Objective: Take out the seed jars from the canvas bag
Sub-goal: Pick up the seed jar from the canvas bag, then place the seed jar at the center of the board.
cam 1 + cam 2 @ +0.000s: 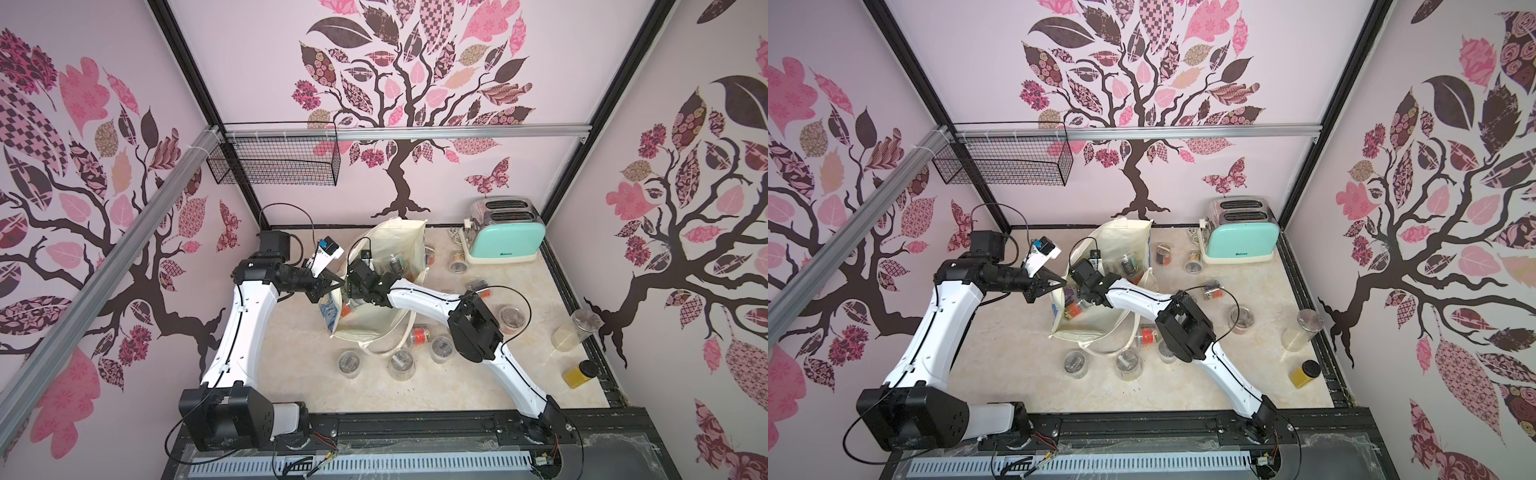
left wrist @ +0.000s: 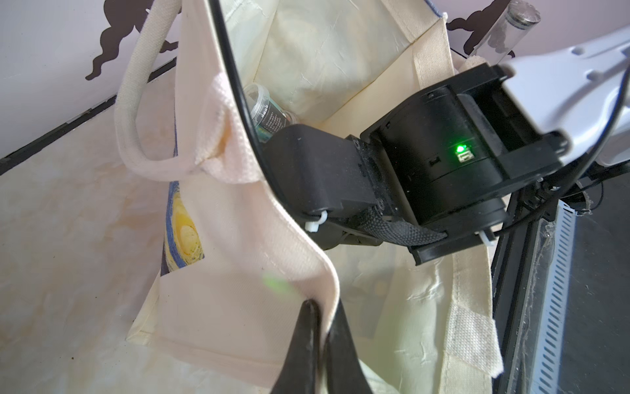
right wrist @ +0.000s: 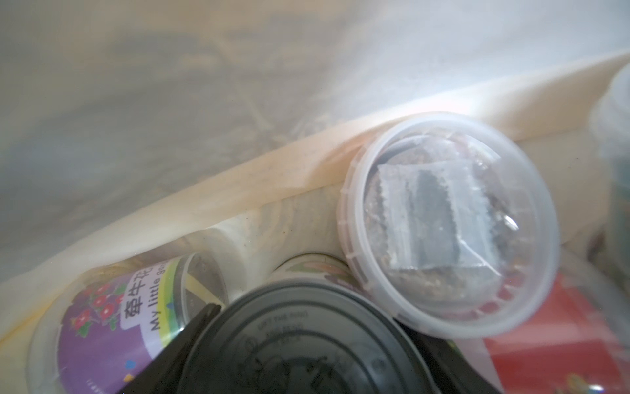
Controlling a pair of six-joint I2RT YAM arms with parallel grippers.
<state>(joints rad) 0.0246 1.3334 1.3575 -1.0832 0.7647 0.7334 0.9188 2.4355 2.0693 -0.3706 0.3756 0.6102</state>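
The canvas bag [image 1: 401, 241] [image 1: 1121, 237] stands open mid-table. My left gripper [image 1: 338, 283] [image 2: 322, 307] is shut on the bag's rim [image 2: 317, 273] and holds that side up. My right gripper [image 3: 308, 327] reaches down inside the bag, its fingertips hidden in both top views. Its fingers [image 3: 201, 317] are closing on either side of a grey-lidded seed jar [image 3: 306, 348]. Beside it lie a purple-labelled jar [image 3: 112, 324] and a clear-lidded jar [image 3: 446, 221]. Several seed jars lie on the table around the bag [image 1: 349, 363] [image 1: 402, 363] [image 1: 512, 320].
A mint toaster [image 1: 503, 237] stands at the back right. A tall clear container [image 1: 577, 330] and a yellow jar with a black lid [image 1: 579, 374] stand near the right edge. A black wire basket [image 1: 274, 160] hangs on the back rail.
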